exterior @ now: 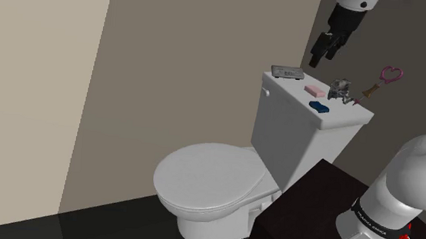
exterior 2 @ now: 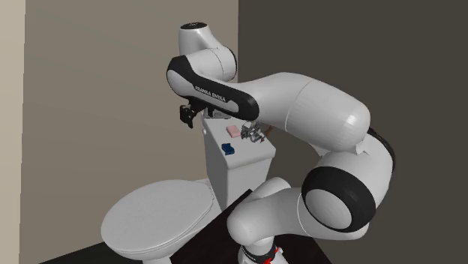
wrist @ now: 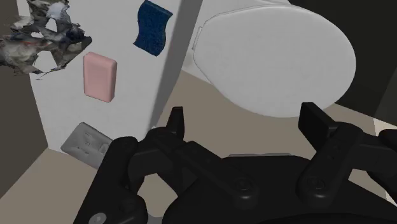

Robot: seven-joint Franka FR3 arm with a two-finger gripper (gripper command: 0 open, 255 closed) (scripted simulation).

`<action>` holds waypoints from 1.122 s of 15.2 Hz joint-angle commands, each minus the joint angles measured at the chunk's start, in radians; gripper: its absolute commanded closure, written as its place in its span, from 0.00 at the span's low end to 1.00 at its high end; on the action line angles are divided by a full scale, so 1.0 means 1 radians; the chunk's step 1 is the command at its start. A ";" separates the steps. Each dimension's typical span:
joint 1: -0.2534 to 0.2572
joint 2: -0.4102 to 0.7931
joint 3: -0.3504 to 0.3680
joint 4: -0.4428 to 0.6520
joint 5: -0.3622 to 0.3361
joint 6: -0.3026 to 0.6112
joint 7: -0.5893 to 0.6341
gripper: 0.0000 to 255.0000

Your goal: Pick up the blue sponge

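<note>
Shoulder view, sponge: the blue sponge (exterior: 319, 107) lies flat on the tank lid (exterior: 290, 96), near the front edge. The pink block (exterior: 314, 90) is just behind it and a crumpled grey thing (exterior: 340, 89) is off to the side.
Shoulder view, gripper: the gripper (exterior: 321, 59) hangs well above the lid, roughly over the grey device (exterior: 287, 71), so not over the sponge yet.
Second exterior view, gap: the gripper (exterior 2: 187, 115) sits high and off the tank's far side, and the sponge (exterior 2: 228, 148) is down by the lid's near edge.
Wrist view, fingers: spread wide with nothing between them (wrist: 244, 113).
Wrist view, aim: the toilet seat (wrist: 280, 57) is dead ahead, while the sponge (wrist: 153, 27) is off-axis, beyond the pink block (wrist: 100, 76).
How I'd do it: slide over until the sponge sits between the fingers, then drop straight down. Approach from the open edge so you don't bump the pink block, and close across the sponge's narrow side.
</note>
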 commanded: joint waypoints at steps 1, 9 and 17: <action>0.000 0.000 0.000 0.000 0.000 0.000 0.000 0.00; -0.088 0.057 -0.101 -0.147 -0.036 0.146 0.039 0.00; -0.180 0.159 -0.208 -0.264 -0.073 0.304 0.074 0.00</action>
